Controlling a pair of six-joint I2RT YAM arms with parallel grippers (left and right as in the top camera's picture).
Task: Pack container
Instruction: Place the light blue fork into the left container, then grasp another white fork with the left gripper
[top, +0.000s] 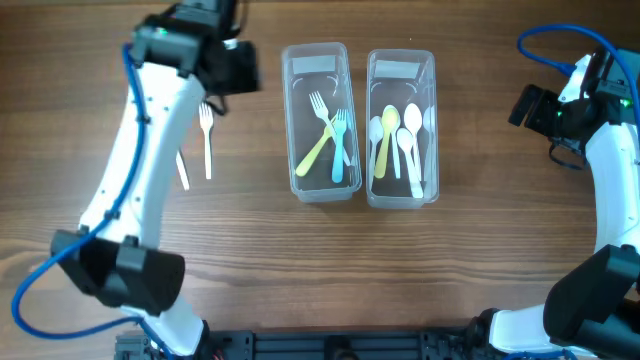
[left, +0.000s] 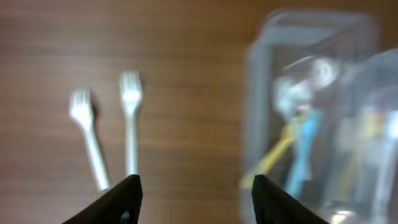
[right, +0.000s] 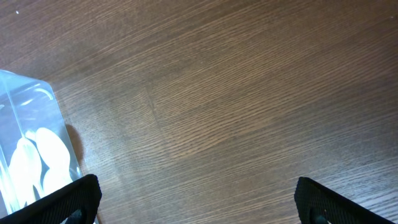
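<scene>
Tabletop (top: 250, 260) of brown woodgrain beneath containers (top: 316, 66)

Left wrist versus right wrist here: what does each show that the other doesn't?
Only left wrist: two white forks lying on the table, and the fork container with a yellow fork and a blue fork inside. Only right wrist: white spoons, sharply seen. Both: the table, the spoon container (blurred at the left view's edge), and the fingers of that wrist's own gripper.
</scene>
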